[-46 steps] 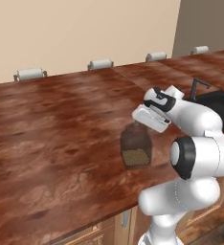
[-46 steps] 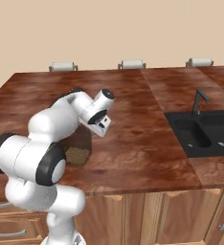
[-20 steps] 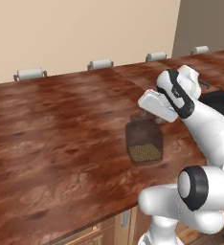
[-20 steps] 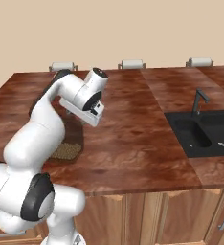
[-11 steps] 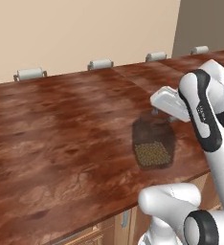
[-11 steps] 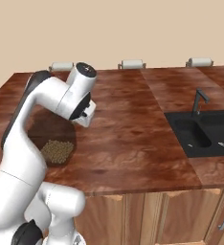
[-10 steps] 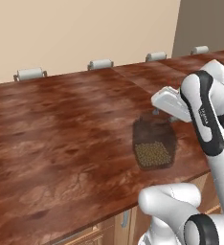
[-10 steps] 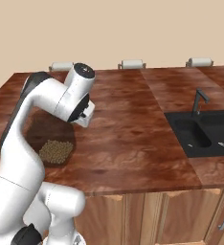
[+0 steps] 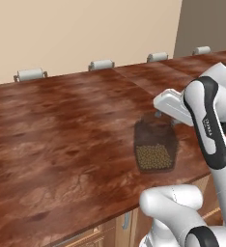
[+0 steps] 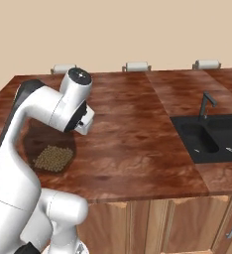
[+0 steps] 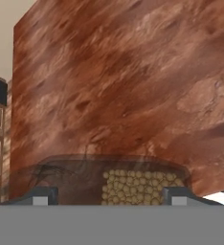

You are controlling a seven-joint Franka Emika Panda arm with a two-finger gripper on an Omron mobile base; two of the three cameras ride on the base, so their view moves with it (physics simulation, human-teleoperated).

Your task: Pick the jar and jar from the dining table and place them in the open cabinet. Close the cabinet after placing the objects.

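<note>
The pincer (image 11: 106, 196) stands with its tips apart, one on each side of the jar (image 11: 133, 184), the wide glass one holding olive-yellow pellets; whether the tips touch the glass cannot be told. In the hand view the jar sits between the two dark fingertips (image 11: 42, 196), the reddish wood bench (image 11: 133, 72) stretching beyond it. The left base view shows the jar (image 9: 156, 144) upright near the bench's front edge, just under the white hand. The right base view adds a black sink (image 10: 209, 136) with a dark faucet (image 10: 206, 103) and pale chair backs (image 10: 137, 66) along the far edge.
</note>
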